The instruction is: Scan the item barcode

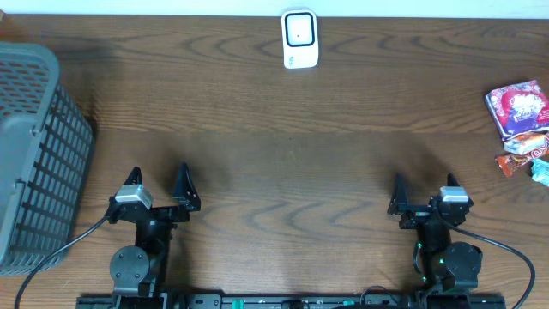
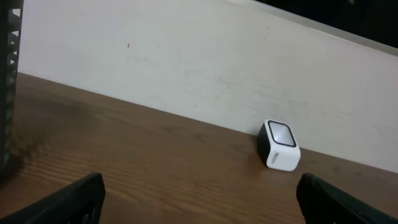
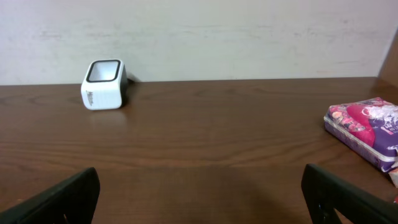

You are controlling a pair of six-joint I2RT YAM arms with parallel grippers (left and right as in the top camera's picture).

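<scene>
Nearby, scanner (image 1: pixel 300 39) at back, basket (image 1: pixel 39 154) far left, packets (image 1: pixel 517 107) far right.

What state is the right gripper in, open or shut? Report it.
Open. The right gripper has its fingers wide apart in the overhead and right wrist views, only table between them; nothing held.

Print on the scanner (image 3: pixel 104 85) and purple packet (image 3: pixel 367 127) is illegibly small.
</scene>
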